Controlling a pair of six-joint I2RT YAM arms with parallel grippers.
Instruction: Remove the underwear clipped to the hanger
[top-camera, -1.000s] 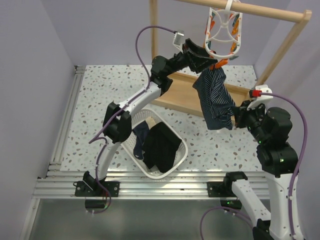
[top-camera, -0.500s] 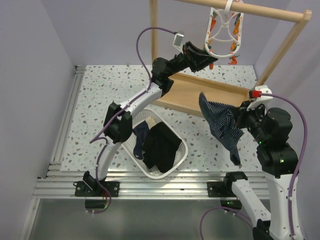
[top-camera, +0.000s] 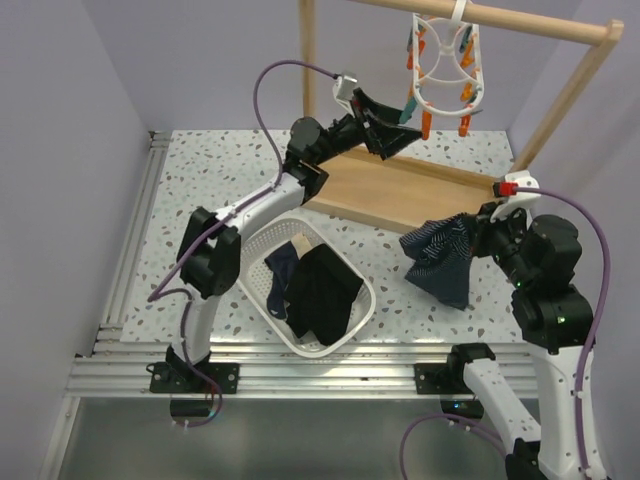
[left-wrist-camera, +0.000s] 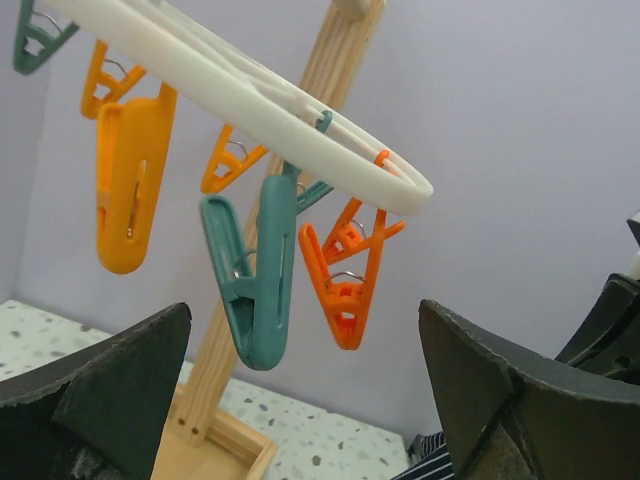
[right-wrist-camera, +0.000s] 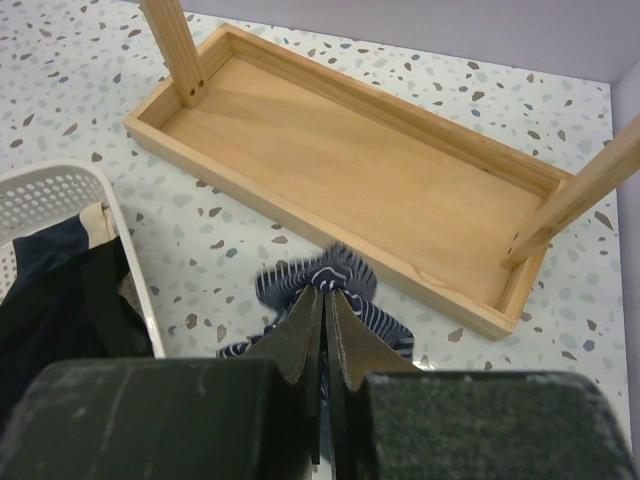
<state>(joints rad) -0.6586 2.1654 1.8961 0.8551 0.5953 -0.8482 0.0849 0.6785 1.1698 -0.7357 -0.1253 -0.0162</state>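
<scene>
**Q:** Where is the garment, and what has hold of it?

**A:** Right side of the overhead view. The striped underwear (top-camera: 440, 262) is clear of the hanger (top-camera: 445, 60) and well apart from it. It dangles over the speckled table (top-camera: 200, 190), near the right end of the wooden tray (top-camera: 400, 190). Your right gripper (right-wrist-camera: 322, 300) is clenched on a bunched fold of it, jaws pressed together, with cloth fanning out past the tips. Your left gripper (left-wrist-camera: 300, 380) stands wide with nothing in it, just below the hanger's ring.

**Q:** How will it handle?

**A:** Expect a light, limp knit. It drapes and crumples under its own weight, so it will likely swing as you move and trail below the grip. It has no stiffness to steer by. A pinch on a thick fold, as here, or on a waistband probably holds best; a single layer may slip.

**Q:** And the materials?

**A:**
- **Hanger:** a hard, smooth oval ring of white plastic.
- **Clips:** a teal clip (left-wrist-camera: 262, 275) and an orange clip (left-wrist-camera: 345, 290) dangle among others. They are glossy and sprung with wire, and those in view grip nothing.
- **White basket** (top-camera: 345, 335)**:** perforated plastic, holding a black garment (top-camera: 322, 290) and a navy garment (top-camera: 282, 270), both soft and heaped.
- **Tray and rail** (top-camera: 500, 18)**:** pale bare wood.
</scene>
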